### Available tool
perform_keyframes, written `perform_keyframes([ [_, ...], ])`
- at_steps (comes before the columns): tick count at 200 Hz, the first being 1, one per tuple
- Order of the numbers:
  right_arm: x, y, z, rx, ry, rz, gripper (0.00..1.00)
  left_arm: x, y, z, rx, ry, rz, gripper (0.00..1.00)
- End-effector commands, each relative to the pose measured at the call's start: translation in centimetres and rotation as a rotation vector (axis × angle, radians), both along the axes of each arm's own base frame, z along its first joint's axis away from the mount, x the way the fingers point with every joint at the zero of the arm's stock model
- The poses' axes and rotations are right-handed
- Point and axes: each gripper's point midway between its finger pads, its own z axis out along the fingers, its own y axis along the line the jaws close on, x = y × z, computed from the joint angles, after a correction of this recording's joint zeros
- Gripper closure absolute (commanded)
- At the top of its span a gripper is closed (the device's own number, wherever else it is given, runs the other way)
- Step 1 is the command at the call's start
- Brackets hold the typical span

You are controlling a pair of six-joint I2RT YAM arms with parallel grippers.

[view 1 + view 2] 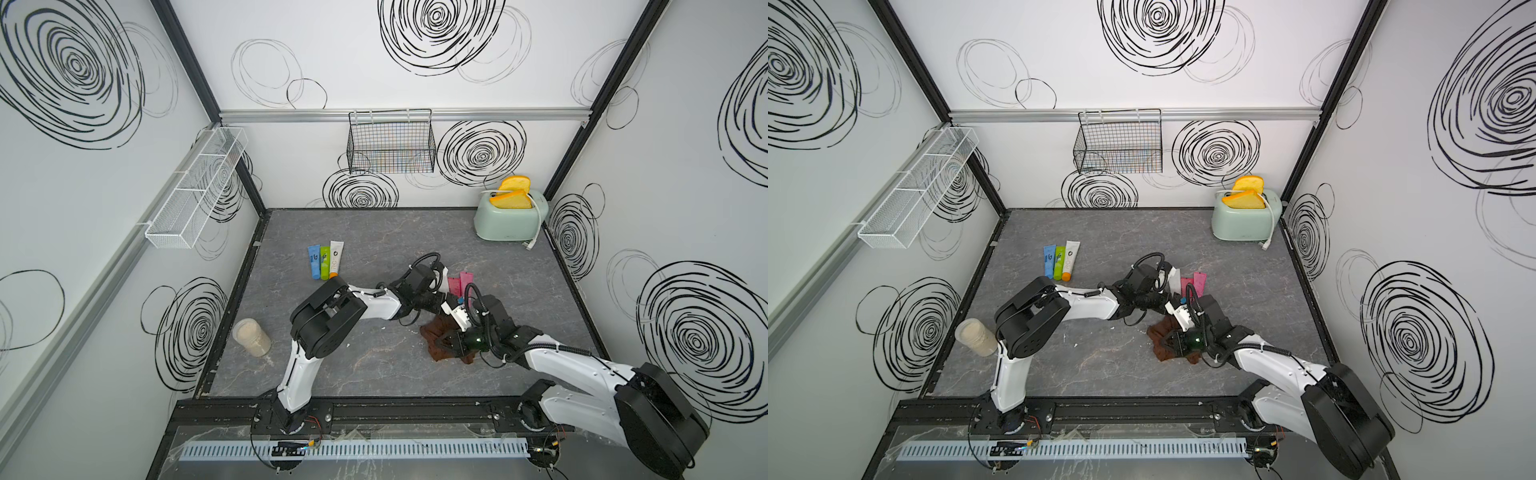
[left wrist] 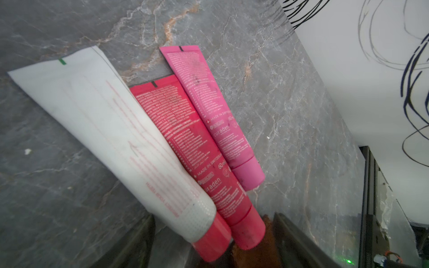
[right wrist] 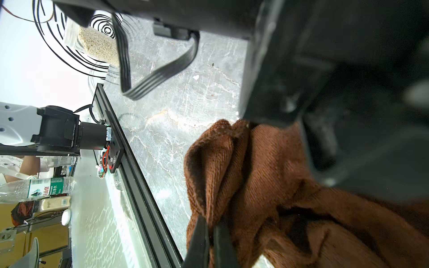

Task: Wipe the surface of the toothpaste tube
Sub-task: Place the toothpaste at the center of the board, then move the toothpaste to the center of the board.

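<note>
Red tube (image 2: 197, 162) lies flat betw. white tube (image 2: 111, 139) and pink tube (image 2: 209, 111). All three touch side by side, right of centre on the grey marbled surface (image 1: 374, 374), caps toward the front edge. Which one is the target: cannot tell.

L gripper (image 2: 214, 217) hangs over the cap ends, fingers wide, straddling the white and red caps, nothing held. R gripper (image 3: 212, 234) is pinched tight on the brown cloth (image 3: 267, 185), which is bunched just front of the caps.

Judgement, step in hand: take or pin one tube w/ L so R can rub it. Tubes are packed close, so a wide grasp may catch two caps. Better to centre on one cap, close slowly, and lift clear of the neighbours before the cloth comes in. R wrist sits right beside L, so collision risk.

Around:
- Blue, green and orange-capped tubes (image 1: 324, 259): toward the far left, well apart.
- Grain jar (image 1: 251, 336): by the left edge.
- Toaster (image 1: 509, 220) w/ bread (image 1: 513, 195): far right corner.

None of these is in the way.
</note>
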Motion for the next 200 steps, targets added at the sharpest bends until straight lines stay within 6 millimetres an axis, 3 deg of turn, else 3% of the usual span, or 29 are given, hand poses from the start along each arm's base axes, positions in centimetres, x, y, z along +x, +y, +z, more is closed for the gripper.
perform_keyframes([
  [1,-0.1,-0.1,0.3,0.010,0.002,0.002,1.00,0.5,-0.5,1.1,-0.043,-0.022,-0.004,0.15],
  [20,0.2,0.1,0.7,0.016,-0.006,0.007,1.00,2.0,1.8,1.9,-0.017,-0.050,0.070,0.13],
  [34,0.5,0.3,1.2,0.023,-0.020,0.009,1.00,3.3,4.6,3.8,-0.027,-0.084,0.146,0.12],
  [71,1.4,1.2,2.6,0.065,-0.051,0.019,1.00,5.7,13.7,8.6,0.046,-0.169,0.314,0.11],
  [110,1.2,3.3,3.6,0.131,-0.055,0.104,1.00,7.0,23.6,10.4,0.328,-0.240,0.496,0.12],
  [131,1.0,4.7,3.8,0.129,-0.085,0.158,1.00,8.1,28.5,10.3,0.418,-0.250,0.595,0.14],
  [161,1.0,6.2,3.6,0.139,-0.121,0.215,1.00,9.4,34.4,8.5,0.554,-0.229,0.705,0.18],
  [174,1.2,6.3,3.4,0.147,-0.143,0.218,1.00,9.9,36.0,7.7,0.618,-0.236,0.734,0.20],
  [200,1.2,6.3,3.1,0.163,-0.183,0.217,1.00,11.1,37.3,5.7,0.654,-0.200,0.736,0.25],
])
